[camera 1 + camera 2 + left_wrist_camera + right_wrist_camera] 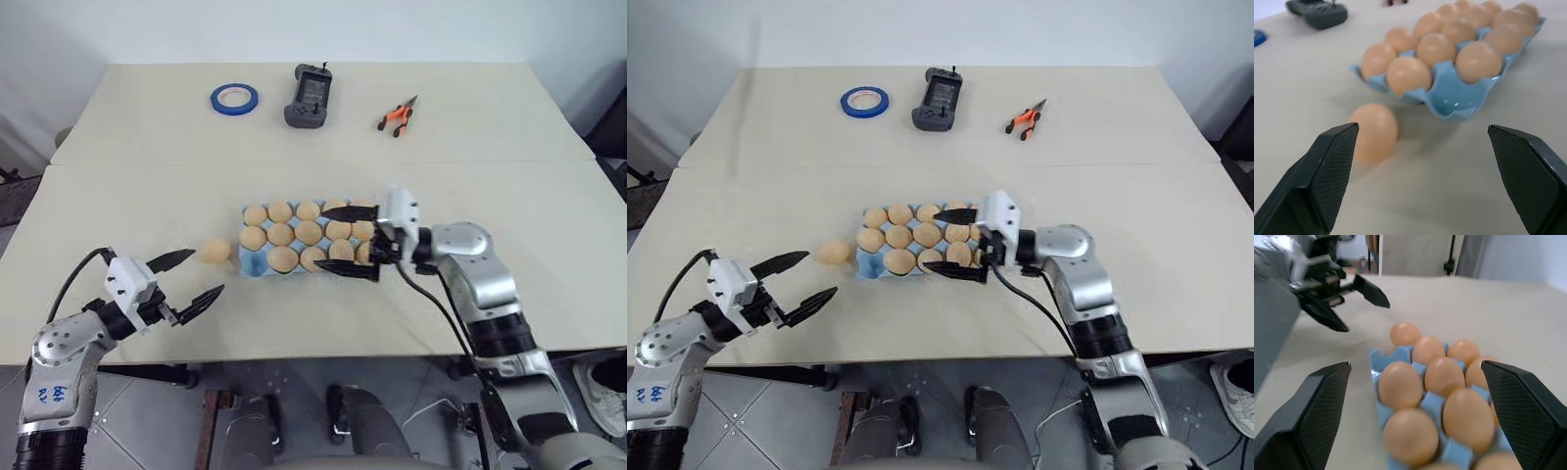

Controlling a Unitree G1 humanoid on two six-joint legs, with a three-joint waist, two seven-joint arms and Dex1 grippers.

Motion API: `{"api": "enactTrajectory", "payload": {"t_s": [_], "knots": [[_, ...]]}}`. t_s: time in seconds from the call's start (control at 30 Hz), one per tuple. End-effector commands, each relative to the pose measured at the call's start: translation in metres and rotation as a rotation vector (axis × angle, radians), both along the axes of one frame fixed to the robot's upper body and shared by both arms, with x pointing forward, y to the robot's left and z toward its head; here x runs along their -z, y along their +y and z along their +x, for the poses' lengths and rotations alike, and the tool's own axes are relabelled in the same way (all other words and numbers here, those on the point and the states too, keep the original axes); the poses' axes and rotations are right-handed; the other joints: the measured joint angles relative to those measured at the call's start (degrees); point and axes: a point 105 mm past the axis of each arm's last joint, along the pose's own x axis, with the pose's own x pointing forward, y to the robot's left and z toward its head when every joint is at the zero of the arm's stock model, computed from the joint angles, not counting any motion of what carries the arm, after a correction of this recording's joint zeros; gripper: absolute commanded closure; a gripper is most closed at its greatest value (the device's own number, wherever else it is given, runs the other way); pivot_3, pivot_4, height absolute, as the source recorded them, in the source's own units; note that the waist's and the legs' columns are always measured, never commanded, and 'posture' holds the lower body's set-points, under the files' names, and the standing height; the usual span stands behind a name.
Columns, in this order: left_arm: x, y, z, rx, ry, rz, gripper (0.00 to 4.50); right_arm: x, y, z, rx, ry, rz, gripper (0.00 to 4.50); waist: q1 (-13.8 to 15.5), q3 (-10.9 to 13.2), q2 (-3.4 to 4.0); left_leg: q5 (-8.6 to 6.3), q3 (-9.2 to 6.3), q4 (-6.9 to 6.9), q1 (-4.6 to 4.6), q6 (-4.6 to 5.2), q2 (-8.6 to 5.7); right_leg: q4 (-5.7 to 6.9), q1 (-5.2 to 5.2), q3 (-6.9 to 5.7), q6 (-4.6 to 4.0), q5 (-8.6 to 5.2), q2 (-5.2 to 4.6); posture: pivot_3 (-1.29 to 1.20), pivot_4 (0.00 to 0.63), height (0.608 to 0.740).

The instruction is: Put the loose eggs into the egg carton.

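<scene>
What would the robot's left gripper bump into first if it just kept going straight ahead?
Most likely the loose egg lying on the table beside the egg carton. The open left gripper points toward it, with the egg just off to one side of its line, so it might only brush past it.

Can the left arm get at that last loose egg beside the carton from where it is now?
Probably yes: the left gripper is open, the loose egg lies on bare table just ahead, beside the egg carton.
</scene>
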Motion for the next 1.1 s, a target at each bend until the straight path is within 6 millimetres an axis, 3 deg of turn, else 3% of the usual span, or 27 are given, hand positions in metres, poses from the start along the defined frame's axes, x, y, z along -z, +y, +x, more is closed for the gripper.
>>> {"api": "enactTrajectory", "payload": {"t_s": [0.03,0.23,0.57,0.83,1.1], "knots": [[-0.006,0.023,-0.010,-0.115,-0.019,-0.023,0.00,-0.003,-0.028,-0.015,0.003,-0.055,0.030,0.03,0.0,0.0,0.00,0.00,0.00,0.00,0.00,0.00,0.01,-0.01,0.00,0.00,0.00,0.00,0.02,0.00,0.150,0.740],[0.001,0.048,-0.021,-0.268,-0.005,-0.081,0.00,0.021,-0.061,-0.020,0.110,-0.016,0.032,0.03,0.0,0.0,-0.03,0.00,-0.03,0.07,0.04,-0.02,0.00,-0.13,0.04,0.02,-0.01,-0.01,0.06,0.00,0.150,0.740],[0.009,0.046,-0.026,-0.274,0.040,-0.101,0.00,0.058,-0.091,-0.019,0.247,0.022,0.020,0.03,0.0,0.0,-0.03,-0.16,-0.11,-0.01,0.05,0.22,0.01,-1.08,0.57,0.04,-0.04,0.02,0.10,0.00,0.150,0.740],[0.002,0.020,0.004,-0.145,0.054,-0.087,0.00,0.051,-0.077,-0.029,0.170,-0.030,0.003,0.03,0.3,0.0,-0.02,-0.14,-0.13,-0.04,0.11,0.12,0.02,-0.91,0.54,-0.01,0.09,0.10,0.12,0.00,0.150,0.740],[0.005,-0.010,0.053,-0.047,0.087,-0.014,0.00,0.044,-0.066,-0.028,0.155,-0.056,0.005,0.03,0.5,0.0,-0.02,-0.13,-0.09,-0.04,0.13,0.11,0.01,-0.81,0.53,0.00,0.18,0.14,0.11,0.00,0.150,0.740]]}}
